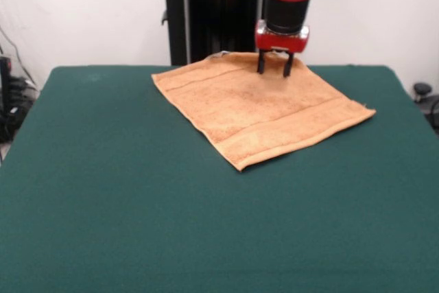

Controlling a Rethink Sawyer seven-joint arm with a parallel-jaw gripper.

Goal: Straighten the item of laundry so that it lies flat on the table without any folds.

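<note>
The orange-tan towel (257,109) lies spread on the dark green table (123,190), right of centre toward the far side, turned like a diamond. Woven border bands run along its far left and near right edges. It looks flat except for its far part, which is raised and bent. My gripper (274,72) hangs from the red arm over the towel's far corner, its two black fingers apart and pointing down, tips at or just above the cloth. It holds nothing. The white label shows at the far edge, left of the gripper.
The black pedestal (206,25) stands behind the table's far edge. Cables and gear sit off the table at the left edge (10,101), and a dark object at the right edge (422,90).
</note>
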